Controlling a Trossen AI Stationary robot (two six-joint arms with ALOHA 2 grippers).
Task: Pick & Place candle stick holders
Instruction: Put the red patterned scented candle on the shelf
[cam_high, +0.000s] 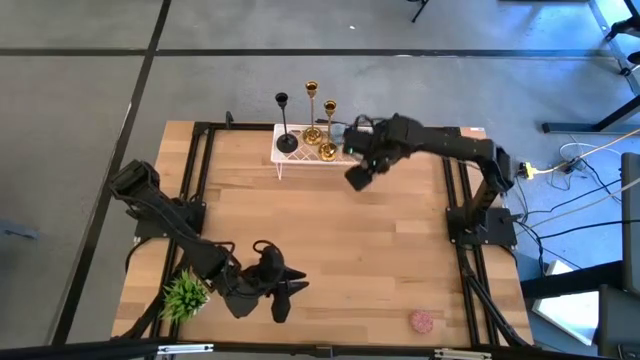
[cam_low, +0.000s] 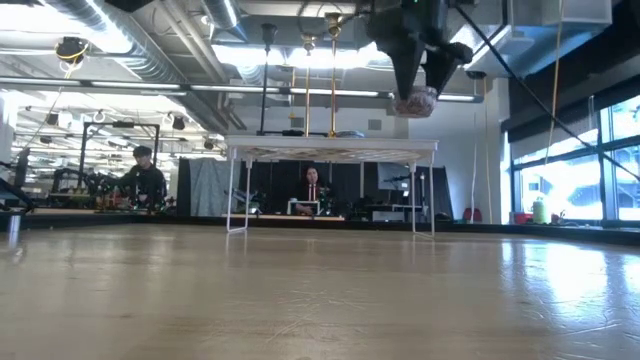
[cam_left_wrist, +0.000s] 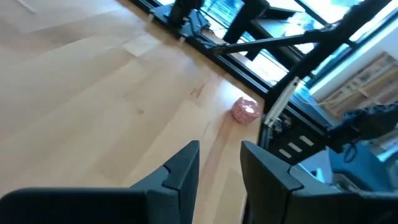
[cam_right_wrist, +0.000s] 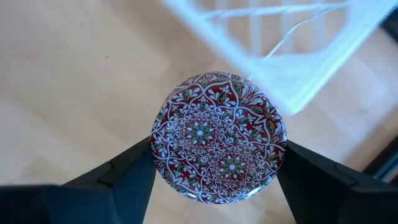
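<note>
Currently the right hand (cam_right_wrist: 217, 168) is clamped on a round, red-patterned mosaic holder (cam_right_wrist: 219, 138), held above the wooden counter (cam_high: 330, 240) just in front of the right end of the white wire rack (cam_high: 300, 152) bearing the black candlestick (cam_high: 284, 122) and two gold ones (cam_high: 320, 118). Lower it level and slowly, well clear of those slim stems. The left hand (cam_left_wrist: 217, 168) waits near, fingers apart.

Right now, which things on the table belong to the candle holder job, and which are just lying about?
Job:
- black candle stick holder, on the white rack
- two gold candle stick holders, same rack
- right gripper, shut on a patterned round object

Lying about:
- green plant
- pink ball
- left gripper, waiting, open
</note>
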